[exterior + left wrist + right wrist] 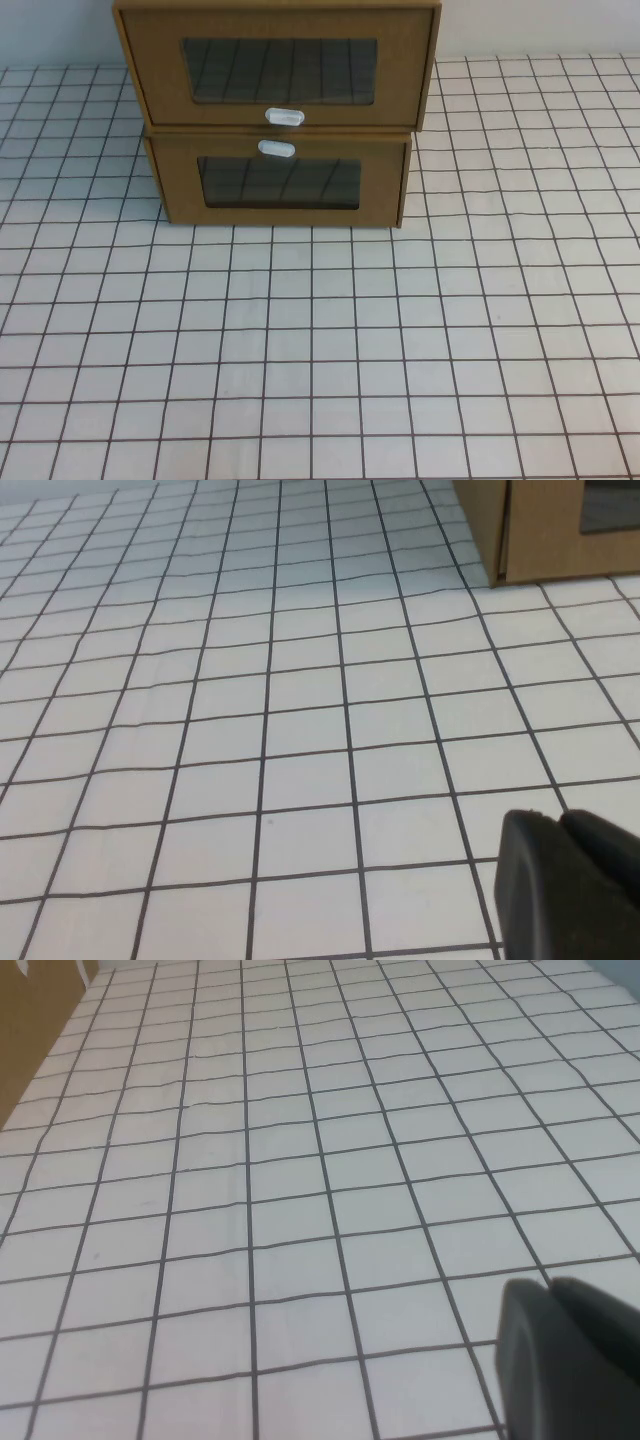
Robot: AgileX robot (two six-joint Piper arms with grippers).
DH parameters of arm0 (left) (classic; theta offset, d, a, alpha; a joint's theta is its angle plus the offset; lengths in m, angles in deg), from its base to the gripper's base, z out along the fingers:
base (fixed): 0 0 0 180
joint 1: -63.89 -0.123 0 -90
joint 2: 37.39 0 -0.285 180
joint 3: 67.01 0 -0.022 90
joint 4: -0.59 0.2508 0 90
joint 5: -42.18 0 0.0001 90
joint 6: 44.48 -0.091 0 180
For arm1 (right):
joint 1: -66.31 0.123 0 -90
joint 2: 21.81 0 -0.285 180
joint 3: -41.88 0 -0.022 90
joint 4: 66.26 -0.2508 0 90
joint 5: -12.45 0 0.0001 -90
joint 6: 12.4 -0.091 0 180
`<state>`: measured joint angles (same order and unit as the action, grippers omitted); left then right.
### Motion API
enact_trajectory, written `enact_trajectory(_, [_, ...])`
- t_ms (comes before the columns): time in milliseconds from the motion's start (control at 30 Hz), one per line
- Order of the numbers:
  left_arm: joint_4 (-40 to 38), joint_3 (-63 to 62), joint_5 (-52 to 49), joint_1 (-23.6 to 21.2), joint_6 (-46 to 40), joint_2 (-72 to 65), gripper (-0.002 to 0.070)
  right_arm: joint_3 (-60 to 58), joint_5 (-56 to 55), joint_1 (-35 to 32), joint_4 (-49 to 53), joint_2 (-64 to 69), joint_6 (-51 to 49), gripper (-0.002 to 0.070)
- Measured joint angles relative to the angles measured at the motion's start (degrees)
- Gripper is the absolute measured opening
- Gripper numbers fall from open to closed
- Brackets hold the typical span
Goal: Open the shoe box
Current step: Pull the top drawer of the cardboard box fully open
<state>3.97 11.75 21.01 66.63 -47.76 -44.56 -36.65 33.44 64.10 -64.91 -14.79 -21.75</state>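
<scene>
Before stacked shoe boxes [330,118], left end effector [560,820] and right end effector [548,1287] hover.

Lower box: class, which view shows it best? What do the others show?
High view: the lower box shows its whole front and handle. Left wrist view catches a corner past the left tool; right wrist view an edge past the right tool.

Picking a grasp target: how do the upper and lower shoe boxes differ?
Upper box overhangs, looks wider; lower box sits beneath, narrower. Upper handle at front's bottom edge; lower handle at top edge. Both brown, windowed, shut. Over the table, apart from both: left gripper, right gripper.
</scene>
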Motion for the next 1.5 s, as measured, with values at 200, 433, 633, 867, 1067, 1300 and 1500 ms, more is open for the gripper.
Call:
enact_trajectory(200, [0.00, 0.00, 0.00, 0.00, 0.00, 0.00, -0.0002, 0.00, 0.00, 0.00, 0.00, 0.00, 0.00, -0.0014])
enact_trajectory(433, [0.00, 0.00, 0.00, 0.00, 0.00, 0.00, -0.0002, 0.00, 0.00, 0.00, 0.00, 0.00, 0.00, -0.0013])
enact_trajectory(633, [0.00, 0.00, 0.00, 0.00, 0.00, 0.00, -0.0002, 0.00, 0.00, 0.00, 0.00, 0.00, 0.00, -0.0014])
enact_trajectory(867, [0.12, 0.00, 0.11, 0.00, -0.85, 0.00, -0.0002, 0.00, 0.00, 0.00, 0.00, 0.00, 0.00, -0.0013])
enact_trajectory(1067, [0.12, 0.00, 0.11, 0.00, -0.85, 0.00, -0.0002, 0.00, 0.00, 0.00, 0.00, 0.00, 0.00, -0.0014])
enact_trajectory(1300, [-5.58, 0.00, 4.04, 0.00, 3.28, 0.00, -0.0002, 0.00, 0.00, 0.00, 0.00, 0.00, 0.00, -0.0014])
enact_trajectory(1500, [-17.04, 0.00, 13.28, 0.00, 12.96, 0.00, -0.0002, 0.00, 0.00, 0.00, 0.00, 0.00, 0.00, -0.0013])
